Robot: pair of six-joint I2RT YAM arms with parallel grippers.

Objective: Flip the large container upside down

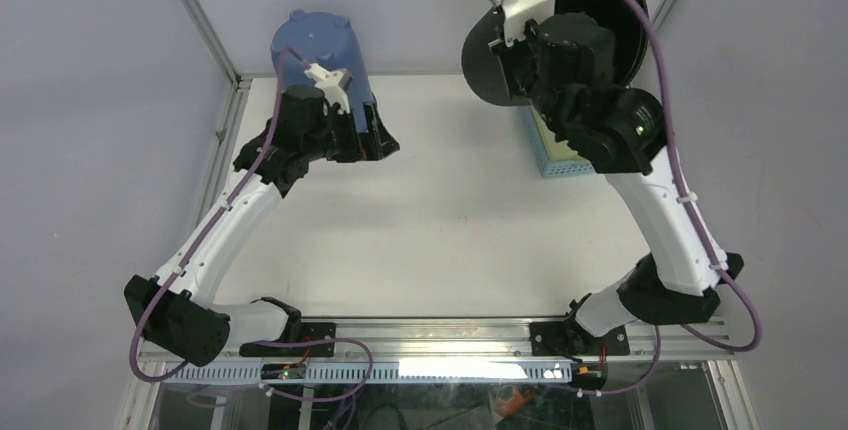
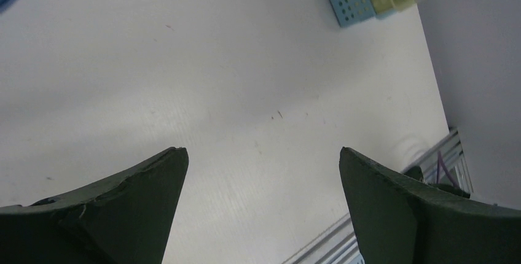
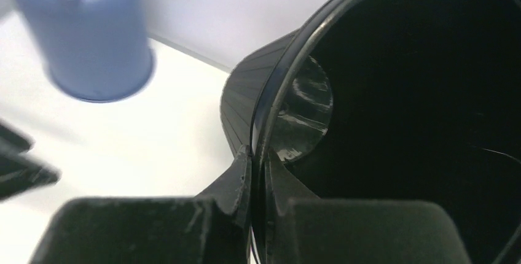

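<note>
White worktop [image 1: 460, 240], grey walls [image 1: 90, 100] behind. R fingers [image 3: 236, 181] pinched on black container [image 3: 246, 101] rim; L fingers [image 2: 135, 209] wide apart, nothing btwn.

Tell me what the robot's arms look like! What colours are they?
The left arm and right arm both have white tube-like middle parts and chunky black joints. A thin purple cable runs along each one. Each wrist carries a small white block. The left gripper has two dark, wedge-shaped fingers.
</note>
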